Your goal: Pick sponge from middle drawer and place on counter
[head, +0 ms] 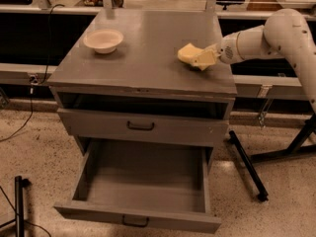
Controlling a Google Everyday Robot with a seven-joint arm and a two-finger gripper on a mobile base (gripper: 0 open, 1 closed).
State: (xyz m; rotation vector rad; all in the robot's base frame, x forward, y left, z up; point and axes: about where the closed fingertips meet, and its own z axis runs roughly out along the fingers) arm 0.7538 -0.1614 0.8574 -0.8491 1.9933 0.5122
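The pale-yellow sponge (189, 53) is at the right side of the grey counter (143, 60), next to my gripper (204, 59), which reaches in from the right and is opening at its right end. The sponge is at or just above the counter surface; I cannot tell if it touches. The middle drawer (143, 181) is pulled fully open below, and its inside shows nothing. Its dark handle (134, 221) is on the front panel.
A cream round bowl (103, 40) stands at the counter's back left. The drawer above (140, 126) is closed. My white arm (284, 31) spans the right side. A black stand leg (249, 167) lies on the floor to the right, and a cable (29, 107) hangs at the left.
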